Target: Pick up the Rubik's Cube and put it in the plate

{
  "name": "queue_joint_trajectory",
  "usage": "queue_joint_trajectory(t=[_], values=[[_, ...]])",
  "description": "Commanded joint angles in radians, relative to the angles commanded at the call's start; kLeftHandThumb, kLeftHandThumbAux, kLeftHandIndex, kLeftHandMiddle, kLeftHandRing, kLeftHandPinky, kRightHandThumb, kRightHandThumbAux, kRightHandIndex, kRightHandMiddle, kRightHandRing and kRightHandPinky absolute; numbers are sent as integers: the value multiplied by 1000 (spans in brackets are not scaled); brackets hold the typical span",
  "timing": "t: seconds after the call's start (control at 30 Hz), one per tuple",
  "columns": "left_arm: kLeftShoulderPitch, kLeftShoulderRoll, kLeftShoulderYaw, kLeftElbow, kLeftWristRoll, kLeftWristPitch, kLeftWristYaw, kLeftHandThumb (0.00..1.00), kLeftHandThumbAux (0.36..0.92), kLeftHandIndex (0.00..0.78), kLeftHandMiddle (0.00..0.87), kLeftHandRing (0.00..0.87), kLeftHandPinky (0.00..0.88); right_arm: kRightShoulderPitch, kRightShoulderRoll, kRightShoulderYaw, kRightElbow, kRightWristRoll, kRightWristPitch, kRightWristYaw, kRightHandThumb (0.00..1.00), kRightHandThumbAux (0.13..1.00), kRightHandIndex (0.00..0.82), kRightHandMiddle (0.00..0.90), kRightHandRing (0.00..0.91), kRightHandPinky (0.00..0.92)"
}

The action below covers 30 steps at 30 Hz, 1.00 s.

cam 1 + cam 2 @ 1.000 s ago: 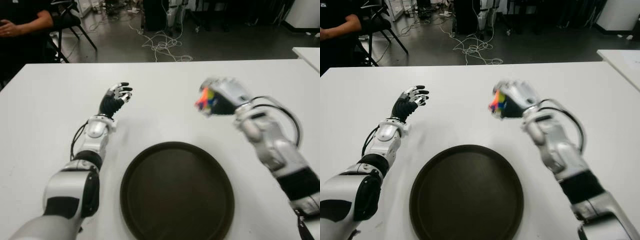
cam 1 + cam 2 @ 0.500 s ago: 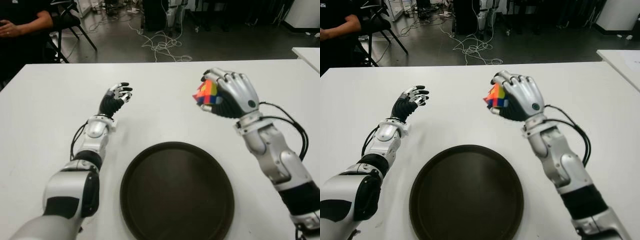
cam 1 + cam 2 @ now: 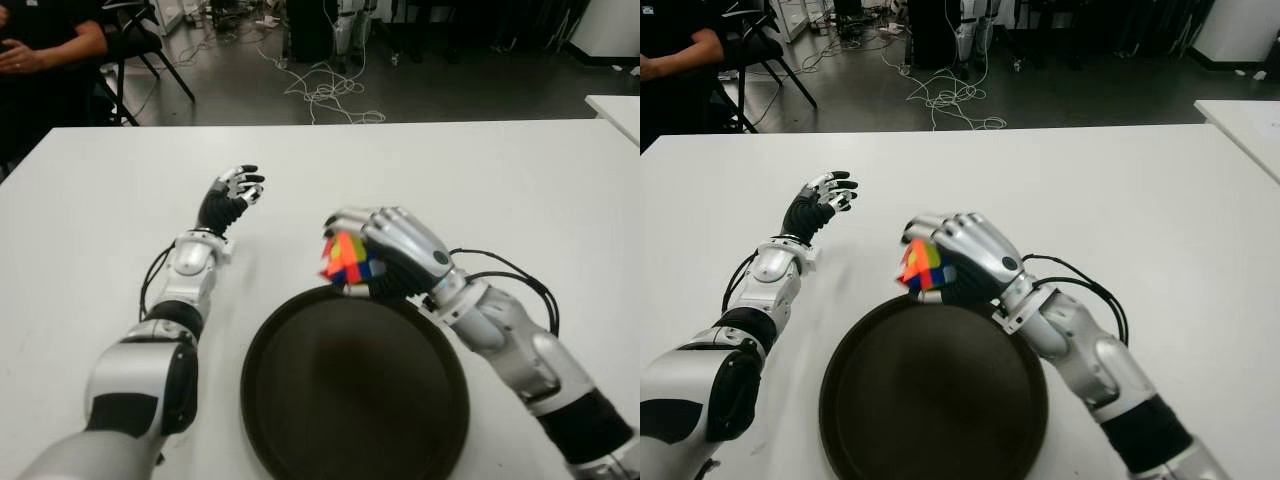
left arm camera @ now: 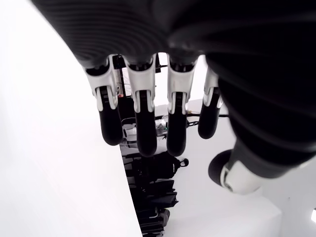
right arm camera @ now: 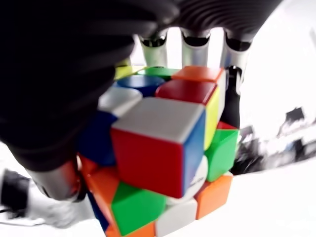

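The right hand [image 3: 400,262] has its fingers wrapped around the Rubik's Cube [image 3: 347,260], just above the plate's [image 3: 300,420] far rim, so only the set-down remains; the left hand [image 3: 228,200], well off beside it, is spread and holds nothing.

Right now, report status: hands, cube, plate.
Right hand shut on the cube, held at the plate's far rim, not released. Left hand open, idle, left of the plate. Nothing in the plate.

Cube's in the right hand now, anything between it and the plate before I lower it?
Nothing visible. The right hand holds the Rubik's Cube over the plate's far rim, and the plate looks bare.
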Motion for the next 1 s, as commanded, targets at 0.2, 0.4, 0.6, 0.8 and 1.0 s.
queue_joint_trajectory(t=[0.2,0.4,0.6,0.8,1.0], values=[[1,-1,-5,-1,7,-1,15,63,689,239,292,257,244,-18,-5,14,18,95,-14,130,824,699,375,479,452,431],[3,-2,-5,-3,5,-8,16,66,690,239,294,257,240,-26,10,13,31,167,-9,213,825,698,380,474,421,370],[3,-1,-4,-3,4,-6,17,63,681,242,296,263,248,-19,25,12,28,232,8,271,828,696,401,461,387,309],[3,-1,-3,-3,3,-7,17,85,673,235,297,266,256,-8,35,7,11,273,37,310,835,691,433,449,347,315],[2,-1,-2,-3,1,-3,12,86,690,232,291,261,256,5,43,-2,3,287,39,318,835,691,429,455,325,322]])
